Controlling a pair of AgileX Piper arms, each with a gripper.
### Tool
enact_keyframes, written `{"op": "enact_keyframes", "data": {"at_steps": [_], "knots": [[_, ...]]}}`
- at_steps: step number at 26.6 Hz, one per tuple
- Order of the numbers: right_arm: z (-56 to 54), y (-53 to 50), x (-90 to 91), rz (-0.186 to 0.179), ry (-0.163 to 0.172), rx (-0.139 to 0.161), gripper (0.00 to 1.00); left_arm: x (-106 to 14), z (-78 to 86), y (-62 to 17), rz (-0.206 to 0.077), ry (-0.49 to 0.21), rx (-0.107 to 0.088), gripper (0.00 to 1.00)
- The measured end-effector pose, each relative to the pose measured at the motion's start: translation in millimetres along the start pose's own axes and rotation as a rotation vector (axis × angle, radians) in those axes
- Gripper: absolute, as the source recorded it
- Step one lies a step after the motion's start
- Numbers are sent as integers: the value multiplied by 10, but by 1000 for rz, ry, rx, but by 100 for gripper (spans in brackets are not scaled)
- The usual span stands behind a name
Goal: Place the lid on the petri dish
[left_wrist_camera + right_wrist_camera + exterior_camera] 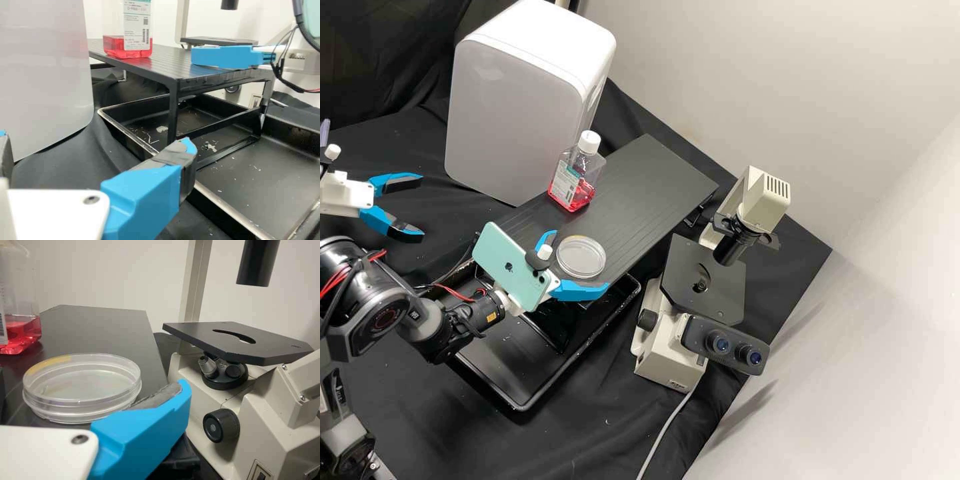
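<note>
You will find the petri dish (82,382), lid seated on it, at the end of the black raised shelf (647,187) nearest the arms, with the microscope (693,320) just beside. Your right hand (579,261) stands wide open, one blue finger on either side of the dish, gripping nothing. Your left hand (420,205) is likewise open and empty, well apart above the table (407,147), near the white box (520,100).

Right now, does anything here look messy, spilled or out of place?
Only the tray under the shelf: white flecks lie scattered over its black floor. The bottle and dish sit level, nothing spilled.
</note>
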Motion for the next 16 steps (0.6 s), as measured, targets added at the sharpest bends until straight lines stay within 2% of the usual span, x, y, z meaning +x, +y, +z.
{"op": "enact_keyframes", "data": {"at_steps": [1,3,5,9,14,16], "knots": [[0,0,0,0,0,0,100,-1,3,4,4,5,9,100],[0,0,0,0,0,0,100,-6,9,17,11,6,44,100],[-1,-8,-18,2,4,0,100,-16,23,49,25,-3,45,100],[-18,-25,-31,2,10,1,100,-22,22,69,35,2,41,100],[-46,-51,-63,32,-19,-6,100,-22,22,69,35,2,41,100],[-61,-44,-106,43,-25,1,100,-22,22,69,35,2,41,100]]}}
